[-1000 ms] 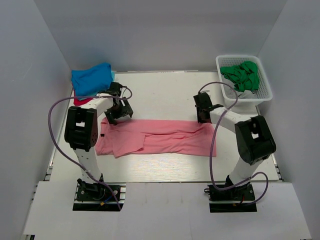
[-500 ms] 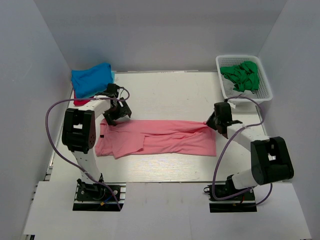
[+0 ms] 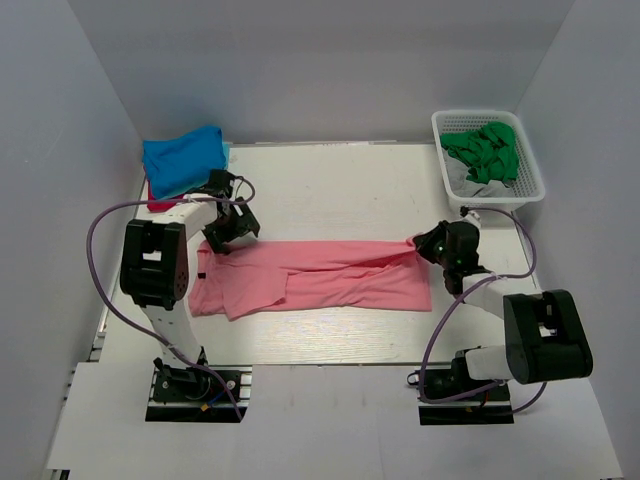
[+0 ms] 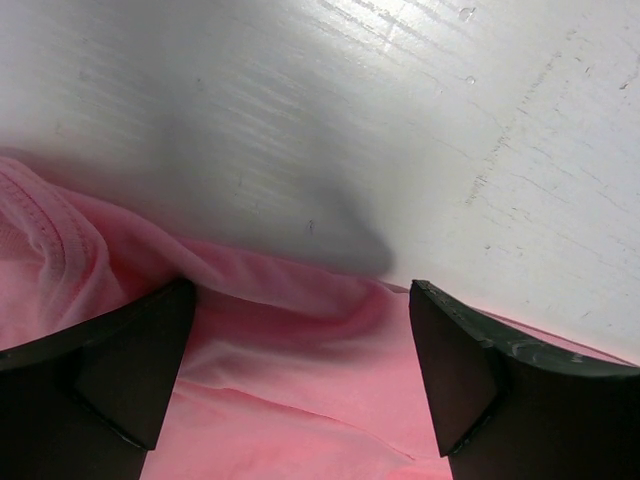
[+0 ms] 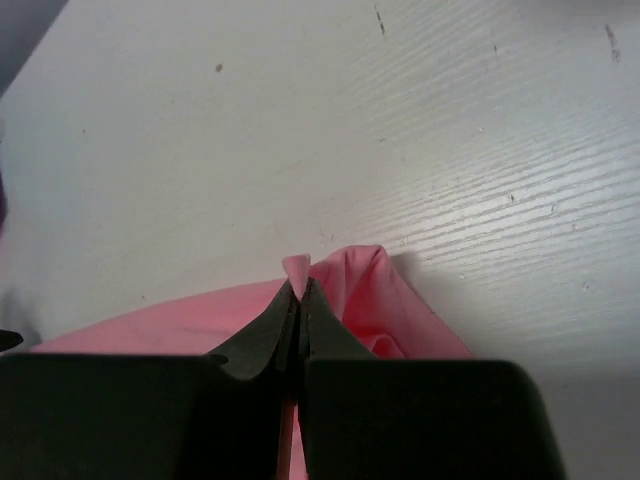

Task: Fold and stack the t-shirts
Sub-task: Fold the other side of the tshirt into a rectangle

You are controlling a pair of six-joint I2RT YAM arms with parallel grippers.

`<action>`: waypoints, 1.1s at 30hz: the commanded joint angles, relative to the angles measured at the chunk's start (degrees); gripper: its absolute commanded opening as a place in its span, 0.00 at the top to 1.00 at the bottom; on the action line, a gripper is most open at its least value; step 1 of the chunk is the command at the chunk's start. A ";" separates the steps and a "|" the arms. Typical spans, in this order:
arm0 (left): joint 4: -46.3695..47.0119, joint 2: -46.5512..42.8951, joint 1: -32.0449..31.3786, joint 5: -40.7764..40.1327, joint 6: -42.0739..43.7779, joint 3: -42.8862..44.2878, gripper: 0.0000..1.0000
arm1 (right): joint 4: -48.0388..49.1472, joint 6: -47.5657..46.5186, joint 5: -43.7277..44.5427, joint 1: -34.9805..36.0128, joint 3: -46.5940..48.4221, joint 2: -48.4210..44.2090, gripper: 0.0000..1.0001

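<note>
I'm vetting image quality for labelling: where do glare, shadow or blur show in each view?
Top external: even, soft light, faint shadows, all sharp. Left wrist: glare on the table, a grey shadow beside the pink t-shirt, left fingers dark. Right wrist: right fingers near-black and slightly soft; table grain crisp.

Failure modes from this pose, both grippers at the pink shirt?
1. The right gripper is shut on only a small tip of the pink t-shirt; a pull may slip it free.
2. The left gripper is open, straddling the shirt's far edge without holding it; if only the right one moves, the cloth will likely drag and bunch.
3. The left gripper sits close to the blue t-shirt; a wide swing might nudge it.
</note>
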 commanded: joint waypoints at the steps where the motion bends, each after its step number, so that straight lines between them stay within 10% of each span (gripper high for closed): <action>1: -5.86 3.42 1.50 -0.39 0.37 -5.36 0.01 | 9.43 -0.72 -1.38 -1.93 -2.07 -2.85 1.00; 16: -5.33 3.94 1.51 1.19 0.89 -5.37 0.01 | 18.86 -2.13 -8.69 -5.36 -7.26 4.44 0.93; 19: -5.33 3.94 1.51 0.66 0.89 -5.37 0.01 | 13.35 -1.17 -5.63 -5.89 -7.26 3.22 0.89; 24: -5.94 3.94 1.51 0.13 0.37 -5.37 0.01 | 2.11 -3.52 2.38 -7.39 -5.78 -1.43 0.57; 33: -7.09 5.09 1.51 -0.48 0.37 -2.12 0.01 | -15.98 -18.20 0.91 -6.69 7.19 -7.07 0.47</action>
